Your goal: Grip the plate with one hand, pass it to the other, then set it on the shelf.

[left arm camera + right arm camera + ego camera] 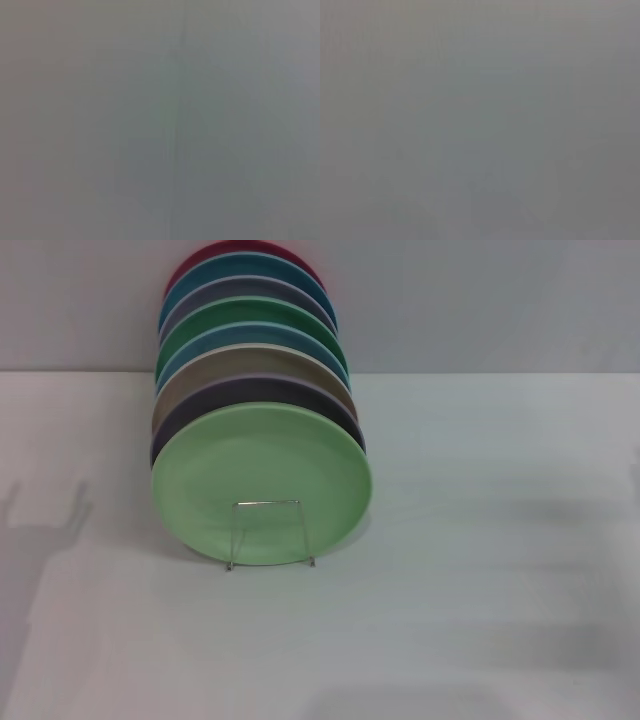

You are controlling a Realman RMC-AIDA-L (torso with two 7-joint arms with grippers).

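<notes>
No readable text, label, brand, number or sign in any view

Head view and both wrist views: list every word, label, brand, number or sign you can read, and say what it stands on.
None: no readable text anywhere.
The light green plate at the front, the plates stacked behind it, the wire rack and the white table carry no writing.
Both wrist views show only blank grey.

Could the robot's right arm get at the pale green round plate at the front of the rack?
Probably yes: the pale green round plate stands foremost in the thin wire rack, nothing before it. Neither gripper is in view.
</notes>
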